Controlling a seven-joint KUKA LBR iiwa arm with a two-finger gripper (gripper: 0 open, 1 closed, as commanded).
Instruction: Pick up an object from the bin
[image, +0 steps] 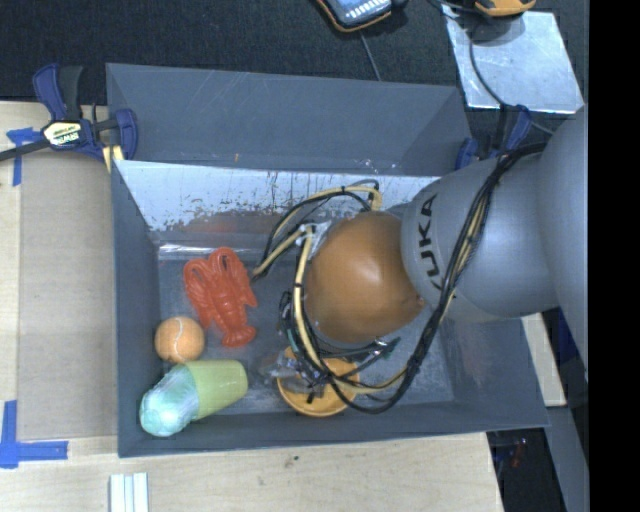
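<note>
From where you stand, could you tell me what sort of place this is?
Probably a robotics lab's grasping rig: a grey bin holds toys, a red lobster and an orange ball, and a KUKA arm reaches in.

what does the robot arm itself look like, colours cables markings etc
The arm has a thick, rounded, silver-grey casing with black lettering, of which "UKA" can be read. At its wrist sits a smooth orange-brown dome cover. Yellow, black and pale cables loop round the dome, and dark ones run back along the casing.
</note>
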